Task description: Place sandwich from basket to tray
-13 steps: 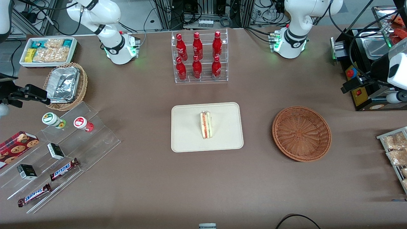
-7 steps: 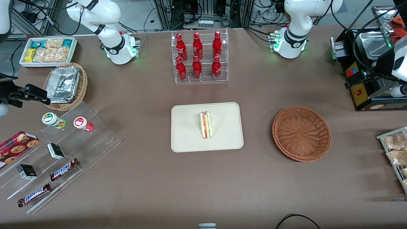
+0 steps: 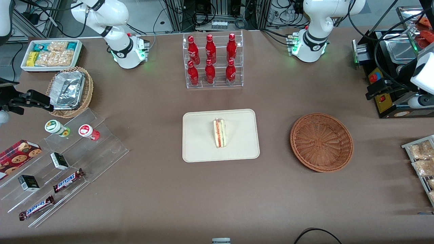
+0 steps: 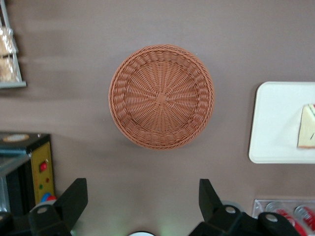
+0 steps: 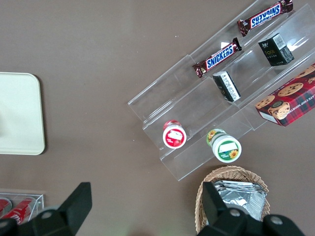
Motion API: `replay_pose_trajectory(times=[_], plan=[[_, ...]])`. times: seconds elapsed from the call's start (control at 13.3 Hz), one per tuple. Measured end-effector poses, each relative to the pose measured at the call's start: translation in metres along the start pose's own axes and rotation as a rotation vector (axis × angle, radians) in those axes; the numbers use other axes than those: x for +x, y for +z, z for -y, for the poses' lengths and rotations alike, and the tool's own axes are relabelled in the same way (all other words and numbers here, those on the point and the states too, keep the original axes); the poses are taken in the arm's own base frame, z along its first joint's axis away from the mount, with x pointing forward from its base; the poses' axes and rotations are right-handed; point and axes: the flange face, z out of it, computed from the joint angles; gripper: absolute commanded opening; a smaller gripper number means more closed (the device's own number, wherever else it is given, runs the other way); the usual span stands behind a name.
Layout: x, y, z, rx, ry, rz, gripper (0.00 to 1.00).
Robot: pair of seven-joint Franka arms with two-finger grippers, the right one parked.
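1. A brown tabletop [image 3: 217, 196] is seen spread under everything; cables and metal framing are seen along its edge farthest from the front camera.
2. The jaws [image 4: 142, 199] are seen spread wide, with nothing held between them, raised high over the working arm's end of the tabletop.
3. The basket [image 4: 161, 96] is seen directly below and just ahead of the jaws in the left wrist view; nothing is seen in its woven bowl [image 3: 321, 142].
4. The tray [image 3: 203, 149] is placed well apart from the jaws, toward the parked arm's end, past the basket.
5. The sandwich [image 3: 219, 133] is found lying on the tray near its middle, its red and green filling edge turned upward.
6. A clear rack of red bottles [image 3: 212, 61] is set farther from the front camera than the tray.
7. Farthest from the jaws, a lighter wicker basket [image 3: 89, 91] with foil trays in it and a white bin [image 3: 23, 62] of snack packets are seen.
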Motion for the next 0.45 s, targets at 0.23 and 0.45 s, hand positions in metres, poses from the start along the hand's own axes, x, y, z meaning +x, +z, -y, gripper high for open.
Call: replay_pose_trajectory(times=[0.23,0.45], plan=[[0.002,-0.004,-0.005,0.006,0.048,-0.022,1.0],[0.002,-0.007,-0.011,0.021,-0.002,-0.033,1.0]])
